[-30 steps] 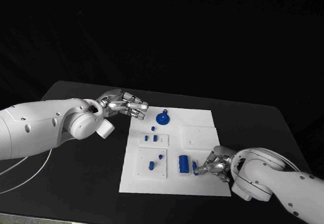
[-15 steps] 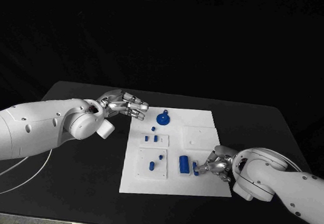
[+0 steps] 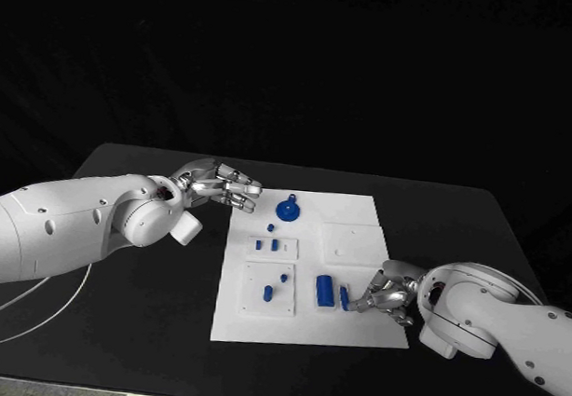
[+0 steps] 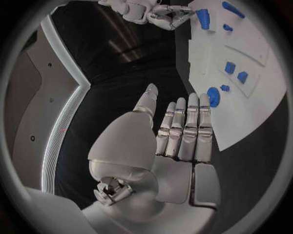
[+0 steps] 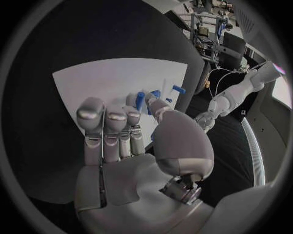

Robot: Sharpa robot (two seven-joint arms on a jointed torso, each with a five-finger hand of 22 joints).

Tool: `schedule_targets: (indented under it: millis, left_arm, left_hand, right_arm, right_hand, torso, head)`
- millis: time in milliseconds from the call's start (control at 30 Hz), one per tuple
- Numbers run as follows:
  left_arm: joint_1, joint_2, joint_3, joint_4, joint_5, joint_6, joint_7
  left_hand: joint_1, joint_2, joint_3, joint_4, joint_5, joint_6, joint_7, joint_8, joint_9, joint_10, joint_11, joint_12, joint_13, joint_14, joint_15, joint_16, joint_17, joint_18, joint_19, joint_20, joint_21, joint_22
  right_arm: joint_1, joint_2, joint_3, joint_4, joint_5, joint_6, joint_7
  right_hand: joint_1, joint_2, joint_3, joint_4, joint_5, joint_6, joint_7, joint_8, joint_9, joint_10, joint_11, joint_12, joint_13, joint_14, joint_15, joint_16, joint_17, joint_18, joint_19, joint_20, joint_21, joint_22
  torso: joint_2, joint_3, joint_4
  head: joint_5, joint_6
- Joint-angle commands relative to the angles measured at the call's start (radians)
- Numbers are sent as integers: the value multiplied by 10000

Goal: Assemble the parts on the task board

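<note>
My right hand's (image 3: 388, 296) fingers (image 5: 141, 101) pinch a slim blue part (image 3: 345, 298) at the task board's (image 3: 349, 241) near right corner

It stands just beside a thicker blue block (image 3: 324, 289) on the board. My left hand (image 3: 220, 185) hovers off the board's far left edge near the round blue part (image 3: 287, 209), fingers (image 4: 183, 127) straight, side by side, holding nothing

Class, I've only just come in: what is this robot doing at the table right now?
It is working with small blue parts on a white task board. The right hand is at the board's near right corner, fingers around a slim blue part beside a blue block. The left hand hovers empty by the board's far left edge, near a round blue part.
</note>
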Motion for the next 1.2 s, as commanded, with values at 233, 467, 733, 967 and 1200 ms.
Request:
schedule_targets:
  millis: [233, 467, 733, 967, 1200]
  left_arm:
    - [4, 9, 6, 10, 38, 143, 46]
    - [4, 17, 5, 3, 37, 151, 51]
    - [3, 18, 4, -5, 37, 150, 47]
    - [3, 27, 3, -13, 36, 149, 46]
    - [3, 44, 2, -19, 36, 168, 38]
  left_hand:
    - [45, -43, -20, 44, -26, -87, -17, -12, -3, -54, 1, -3, 6, -53, -20, -17, 2, -44, 0, 36, -23, -16]
    - [45, -43, -20, 44, -26, -87, -17, -12, -3, -54, 1, -3, 6, -53, -20, -17, 2, -44, 0, 36, -23, -16]
    - [45, -43, -20, 44, -26, -87, -17, -12, -3, -54, 1, -3, 6, -53, -20, -17, 2, -44, 0, 36, -23, -16]
    - [45, -43, -20, 44, -26, -87, -17, -12, -3, -54, 1, -3, 6, -53, -20, -17, 2, -44, 0, 36, -23, -16]
    - [45, -43, -20, 44, -26, -87, -17, -12, -3, -54, 1, -3, 6, -53, -20, -17, 2, -44, 0, 36, -23, -16]
  right_arm:
    - [-32, 23, 3, 10, 84, 570, 136]
    - [-37, 136, 3, -104, -43, 357, -139]
    - [-39, 275, 2, -266, -507, -114, -434]
    - [-39, 453, 0, -432, -684, -322, -514]
    - [-39, 638, -2, -617, -673, -275, -488]
  right_hand:
    - [201, 222, -296, -236, -31, 91, 3, 57, -26, 63, -30, 42, 28, 12, -54, 30, 29, -67, 414, -22, 72, 1030]
    - [90, 482, -152, -361, -281, 85, -7, 57, -25, 70, -35, 49, 30, 21, -49, 59, 57, -69, 418, -18, 87, 1032]
    - [-217, 540, 595, -364, -998, 91, -16, 58, -6, 85, -40, 70, 40, 28, -45, 72, 63, -70, 421, -14, 97, 1030]
    - [-273, 505, 699, -303, -1031, 100, -18, 59, 3, 94, -39, 77, 42, 29, -42, 93, 78, -72, 426, -10, 120, 1035]
    - [-266, 473, 718, -302, -1048, 102, -19, 59, 6, 95, -39, 79, 42, 28, -41, 94, 77, -73, 425, -9, 123, 1036]
  torso:
    - [5, 3, 14]
    - [5, 2, 15]
    - [-1, 1, 12]
    - [3, 1, 5]
    - [0, 5, 14]
  head:
    - [-12, -18]
    - [-1, -43]
    - [19, -48]
    - [24, -50]
    - [16, -68]
